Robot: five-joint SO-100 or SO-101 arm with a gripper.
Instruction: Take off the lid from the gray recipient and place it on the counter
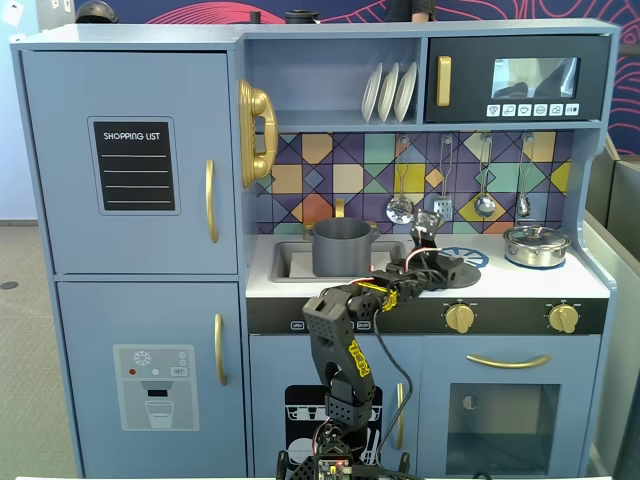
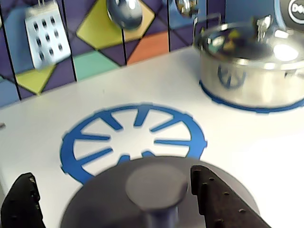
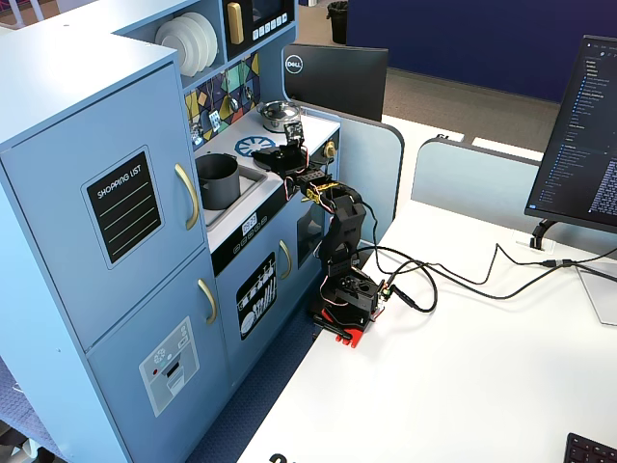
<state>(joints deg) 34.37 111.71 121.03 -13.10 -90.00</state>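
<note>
Step in hand, as I judge it: lid is already off the pot and carried over the worktop; set-down comes next.

Nearest, in wrist view: the black two-finger claw [image 2: 111, 202], jaws spread w/ one finger each side of the small round knob. Whether they pinch the knob or just flank it can't be told; left finger looks clear of it, right one sits close beside. Directly under the claw is the round, flat, matte dark-gray lid [image 2: 99, 199], smooth, w/ a stubby cylindrical knob at centre.

Just beyond the claw: the white, flat, smooth counter [image 2: 237, 152] w/ a printed blue spoked burner circle [image 2: 133, 137]; lid's far edge overlaps that circle. Can't tell if lid touches the surface or hangs above.

Further, to claw's right: shiny silver metal pot [image 2: 249, 78], reflective, lidded.

In a fixed view, left of the claw, the matte dark-gray cylindrical pot [image 1: 342, 247] stands open in the sink recess.

Next move likely needs a gentle, level descent, then wider jaws, clear of the silver pot.
</note>
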